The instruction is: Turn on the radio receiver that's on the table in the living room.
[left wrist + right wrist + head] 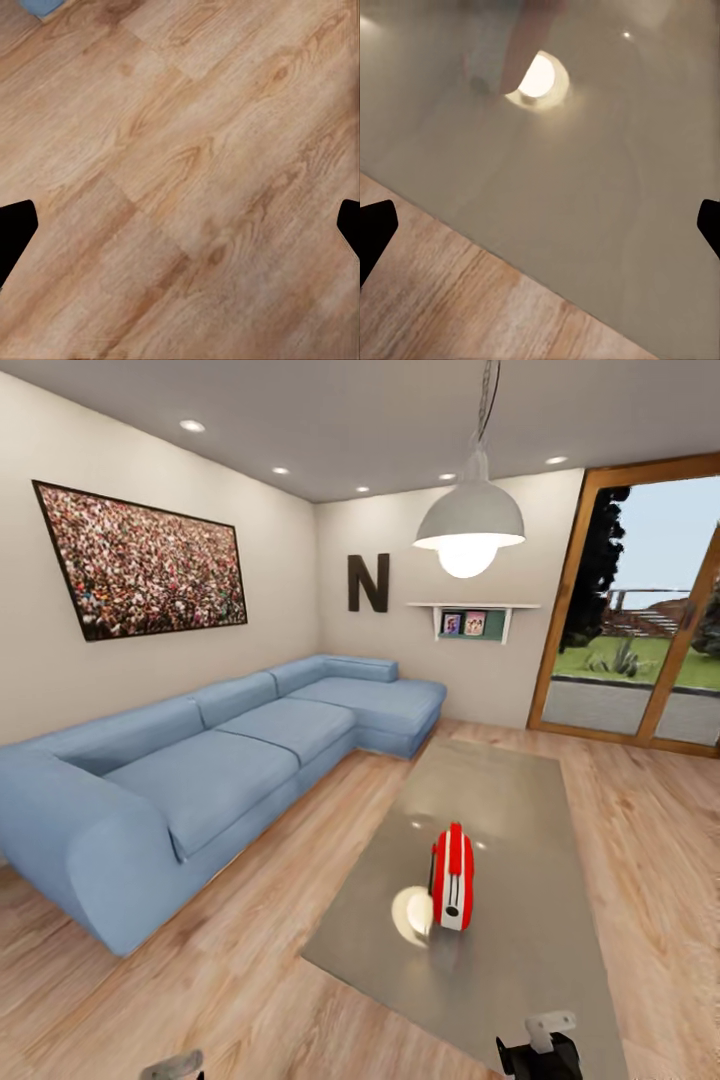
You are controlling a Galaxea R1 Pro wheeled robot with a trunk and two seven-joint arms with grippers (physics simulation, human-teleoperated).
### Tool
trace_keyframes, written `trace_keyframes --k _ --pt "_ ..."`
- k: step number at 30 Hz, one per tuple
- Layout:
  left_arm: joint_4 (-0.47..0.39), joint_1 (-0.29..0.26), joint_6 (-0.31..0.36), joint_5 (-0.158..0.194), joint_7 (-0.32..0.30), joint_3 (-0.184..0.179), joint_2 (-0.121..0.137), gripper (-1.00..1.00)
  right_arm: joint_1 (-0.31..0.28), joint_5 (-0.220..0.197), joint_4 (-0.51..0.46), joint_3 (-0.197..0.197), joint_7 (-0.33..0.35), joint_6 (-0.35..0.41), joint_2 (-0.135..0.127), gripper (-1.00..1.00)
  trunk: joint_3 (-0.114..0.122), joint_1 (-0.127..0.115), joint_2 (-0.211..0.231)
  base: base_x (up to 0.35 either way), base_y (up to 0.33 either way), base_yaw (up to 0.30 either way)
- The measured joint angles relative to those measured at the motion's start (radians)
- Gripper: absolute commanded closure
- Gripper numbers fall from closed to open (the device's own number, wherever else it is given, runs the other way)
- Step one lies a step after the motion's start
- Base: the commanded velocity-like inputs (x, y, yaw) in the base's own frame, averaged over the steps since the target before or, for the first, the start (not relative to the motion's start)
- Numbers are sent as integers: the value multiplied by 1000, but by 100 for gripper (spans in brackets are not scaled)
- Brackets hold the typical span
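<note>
- The right end effector [540, 1050] is seen at the lower edge of the head view, a dark body with a light grey part on top, just beside the near edge of the table [520, 800]. In the right wrist view its two dark fingertips [375, 232] stand far apart at the two sides, with nothing between them, so it is released.
- Under the right end effector [540, 232] lies the near edge of the table [607, 187], where the glossy grey surface meets the wood floor [435, 307]. A bright round reflection of a lamp shows on that surface.
- The left end effector [172, 1066] appears as a small grey piece at the lower edge of the head view. In the left wrist view its fingertips [13, 232] are also wide apart and hold nothing, above the bare floor [187, 150].
- The radio receiver [452, 876] stands upright on the table, in the near half, roughly midway between the two long edges. It is red with a white end face turned to the camera.
- The blue sofa [200, 770] runs along the left wall, well apart from the table.
- A white pendant lamp [469, 520] hangs over the far part of the table.
- On the far wall are a dark letter N [367, 582] and a small shelf [472, 618]; a glass door [640, 620] is at the right.
</note>
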Motion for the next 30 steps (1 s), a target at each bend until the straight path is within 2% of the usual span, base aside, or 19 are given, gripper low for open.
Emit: trace_keyframes --k 30 --pt "2 0 0 -1 1 0 5 -100 1 1 0 0 0 0 0 -100 0 0 0 238 250 -277"
